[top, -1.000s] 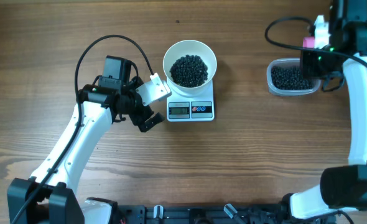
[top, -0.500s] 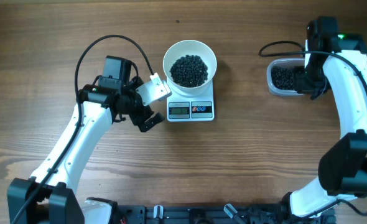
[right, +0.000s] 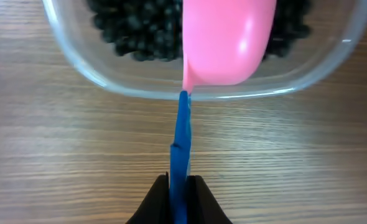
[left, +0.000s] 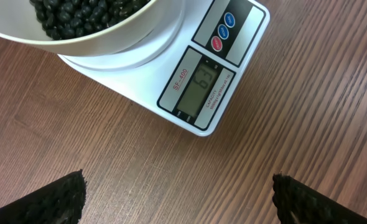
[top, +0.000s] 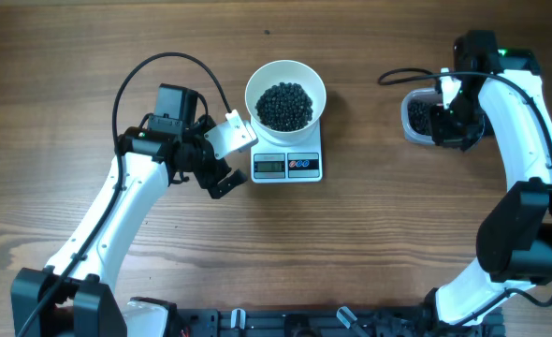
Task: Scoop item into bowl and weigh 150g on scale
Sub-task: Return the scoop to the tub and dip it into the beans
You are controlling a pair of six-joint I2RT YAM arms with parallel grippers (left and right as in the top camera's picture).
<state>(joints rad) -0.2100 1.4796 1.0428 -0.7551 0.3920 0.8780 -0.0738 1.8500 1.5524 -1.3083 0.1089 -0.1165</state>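
load scoop with beans in tub | right gripper clenched on scoop handle | left gripper released, empty | dig deep, lift level

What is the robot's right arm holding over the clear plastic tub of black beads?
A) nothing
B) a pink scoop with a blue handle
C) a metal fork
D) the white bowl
B: the right wrist view shows the right gripper shut on the blue handle of the pink scoop, over the clear plastic tub.
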